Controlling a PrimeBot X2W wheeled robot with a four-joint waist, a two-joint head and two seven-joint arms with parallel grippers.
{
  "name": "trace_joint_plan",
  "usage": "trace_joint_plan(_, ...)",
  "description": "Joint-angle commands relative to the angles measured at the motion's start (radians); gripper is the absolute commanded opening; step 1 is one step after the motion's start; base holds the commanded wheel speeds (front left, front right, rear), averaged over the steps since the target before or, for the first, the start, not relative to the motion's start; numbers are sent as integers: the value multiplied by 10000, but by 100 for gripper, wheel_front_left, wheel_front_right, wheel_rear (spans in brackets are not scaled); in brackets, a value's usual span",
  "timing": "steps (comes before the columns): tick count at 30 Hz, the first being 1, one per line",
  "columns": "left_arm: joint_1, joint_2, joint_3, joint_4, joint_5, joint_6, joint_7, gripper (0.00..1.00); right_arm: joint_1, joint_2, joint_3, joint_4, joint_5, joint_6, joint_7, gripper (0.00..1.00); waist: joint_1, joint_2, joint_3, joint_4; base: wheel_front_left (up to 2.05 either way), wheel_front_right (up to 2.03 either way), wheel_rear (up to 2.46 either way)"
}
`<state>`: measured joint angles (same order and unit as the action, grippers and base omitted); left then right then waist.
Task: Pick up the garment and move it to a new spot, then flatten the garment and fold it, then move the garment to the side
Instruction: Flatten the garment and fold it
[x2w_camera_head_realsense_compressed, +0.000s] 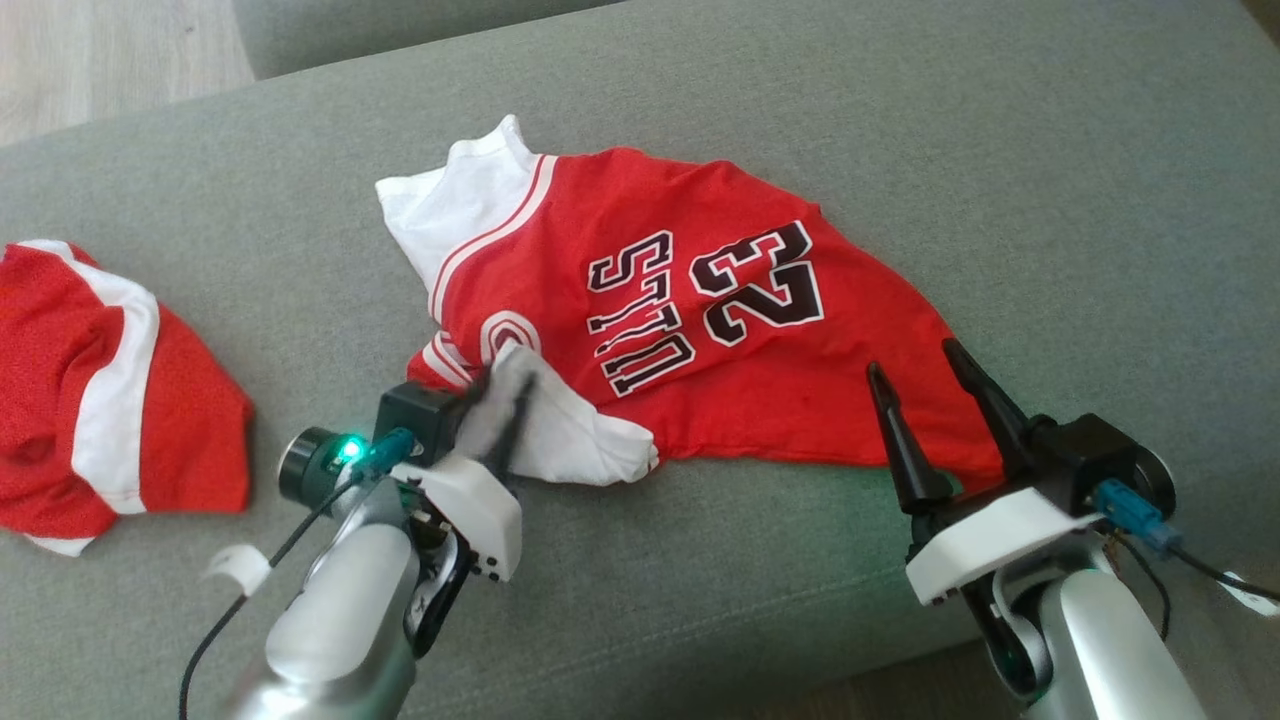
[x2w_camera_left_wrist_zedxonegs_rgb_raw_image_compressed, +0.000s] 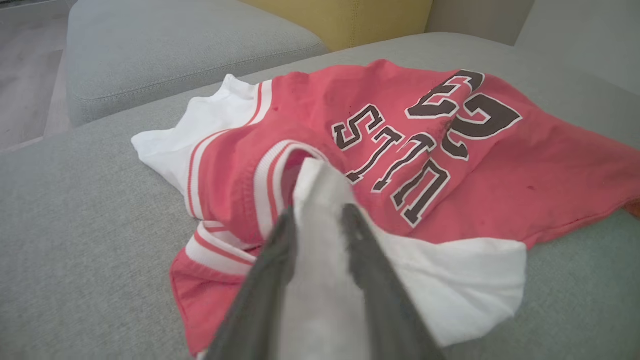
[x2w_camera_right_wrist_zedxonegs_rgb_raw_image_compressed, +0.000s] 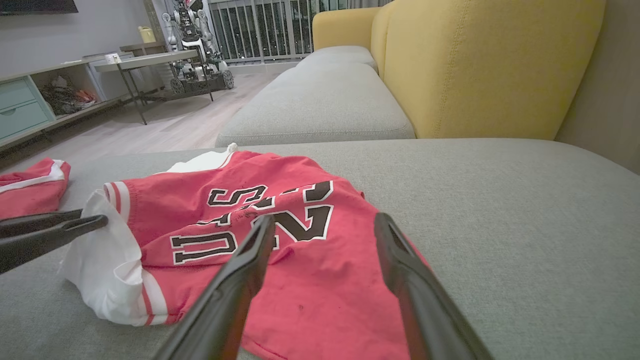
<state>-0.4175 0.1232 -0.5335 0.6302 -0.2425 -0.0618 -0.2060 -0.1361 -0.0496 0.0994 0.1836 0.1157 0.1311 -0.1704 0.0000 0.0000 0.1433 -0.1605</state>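
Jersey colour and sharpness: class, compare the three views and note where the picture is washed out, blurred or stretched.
Head view: jersey saturated red, smeared blur where the left hand meets the white sleeve. Left wrist view: the red looks faded pink, the near fingers soft. Right wrist view: lettering crisp, the right hand looms oversized.

Soft, even light, with faint shadows under the jersey (x2w_camera_head_realsense_compressed: 700, 330). The left wrist view is washed out, and the left gripper (x2w_camera_left_wrist_zedxonegs_rgb_raw_image_compressed: 319, 210) is blurred up close. The right wrist view bows at its edges.
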Motion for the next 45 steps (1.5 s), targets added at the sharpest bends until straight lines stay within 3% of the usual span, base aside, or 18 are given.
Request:
trace_joint_plan(1, -506, 128, 372, -187, -130, -10, -165, 0, -442, -7, 168, -287, 106, -4, -139, 100, 0, 0, 7, 8, 0, 0, 0)
trace_joint_plan(11, -354, 268, 235, -378, -62, -73, -483, 0, -355, -7, -125, -40, -60, -4, -188, 100, 0, 0, -211, 486, 0, 0, 0)
trace_joint_plan(24, 1919, 1486, -121, -3382, 402, -109, -554, 0, -39, -7, -275, 216, -147, -4, -58, 100, 0, 0, -1161, 1470, 0, 0, 0)
trace_joint_plan(30, 3161, 1863, -232, -3485, 562, 368, -555, 0, 126, -7, -289, 374, -153, -4, 31, 100, 0, 0, -1476, 1592, 0, 0, 0)
trace_joint_plan(37, 3473, 1742, 40, -2890, 607, 1033, -556, 0, 160, -7, -138, 488, -140, -4, 148, 100, 0, 0, -1529, 1460, 0, 0, 0)
trace_joint_plan(38, 3499, 1668, 144, -2864, 536, 1128, -556, 10, 168, -7, -156, 496, -154, -4, 167, 100, 0, 0, -1526, 1424, 0, 0, 0)
trace_joint_plan(39, 3533, 1578, 301, -2868, 438, 1257, -556, 34, 179, -7, -190, 501, -163, -4, 179, 100, 0, 0, -1525, 1391, 0, 0, 0)
trace_joint_plan(40, 3548, 1498, 483, -2898, 402, 1463, -556, 72, 190, -7, -220, 504, -171, -4, 188, 100, 0, 0, -1525, 1353, 0, 0, 0)
trace_joint_plan(41, 3553, 1405, 715, -2952, 353, 1706, -556, 100, 206, -7, -253, 509, -181, -4, 197, 100, 0, 0, -1523, 1320, 0, 0, 0)
trace_joint_plan(45, 3636, 1107, 1644, -3274, 234, 2572, -556, 100, 286, -7, -330, 547, -171, -4, 201, 100, 0, 0, -1555, 1219, 0, 0, 0)
